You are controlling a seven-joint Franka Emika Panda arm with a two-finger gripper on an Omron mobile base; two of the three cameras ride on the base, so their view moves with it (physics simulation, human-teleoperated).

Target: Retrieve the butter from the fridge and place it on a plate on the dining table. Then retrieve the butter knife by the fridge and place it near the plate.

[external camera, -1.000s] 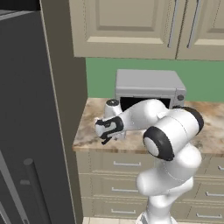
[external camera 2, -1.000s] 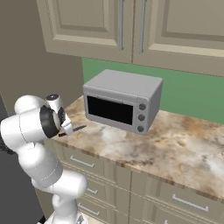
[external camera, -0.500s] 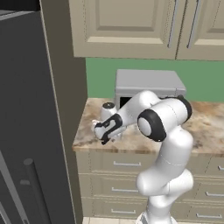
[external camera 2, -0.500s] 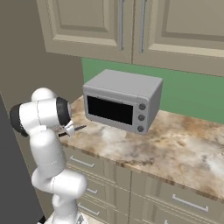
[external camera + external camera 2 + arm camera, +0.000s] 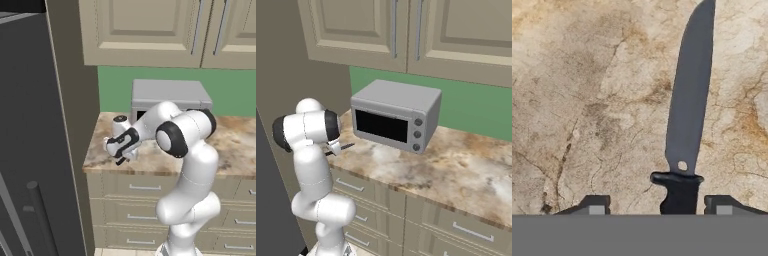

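Observation:
The butter knife [image 5: 689,100] lies flat on the marbled counter [image 5: 587,100], with a long dark blade and a black handle. In the hand view the handle sits between the fingertips [image 5: 594,205] with a gap on each side. My gripper [image 5: 657,207] is open and points straight down at the counter's left end [image 5: 120,150], beside the grey fridge [image 5: 30,125]. In the right base view the knife's blade tip [image 5: 347,146] pokes out past my arm. The butter, the plate and the dining table are out of view.
A grey toaster oven [image 5: 396,117] stands on the counter [image 5: 456,160] just right of the hand. Beige wall cabinets [image 5: 150,30] hang above and drawers [image 5: 140,187] sit below. The fridge's bar handle [image 5: 40,215] rises at lower left.
The arm's elbow has swung up and stands more upright. The hand has stayed low over the knife at the counter's left end.

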